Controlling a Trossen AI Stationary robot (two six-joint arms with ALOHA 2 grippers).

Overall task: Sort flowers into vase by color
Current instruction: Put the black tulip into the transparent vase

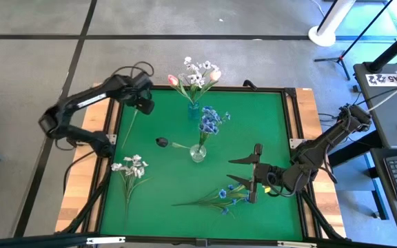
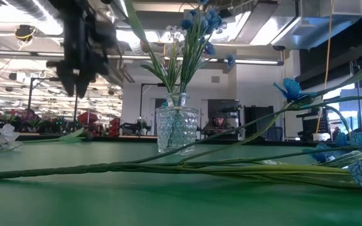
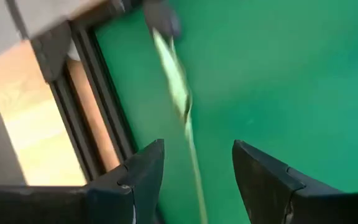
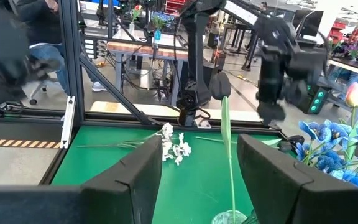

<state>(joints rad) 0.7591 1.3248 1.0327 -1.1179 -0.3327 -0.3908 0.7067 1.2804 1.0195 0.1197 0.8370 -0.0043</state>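
Left gripper hangs over the far left corner of the green worktop, fingers spread with nothing pinched. A loose green stem lies on the mat right under it, running out past its fingertips. Right gripper is also spread wide and holding nothing; the blue spray lies flat just beside it, on the near side. Ahead of it stands the clear vase with blue blossoms, and farther off the blue vase holding pink tulips and white ones. A white spray lies below the left gripper, well apart.
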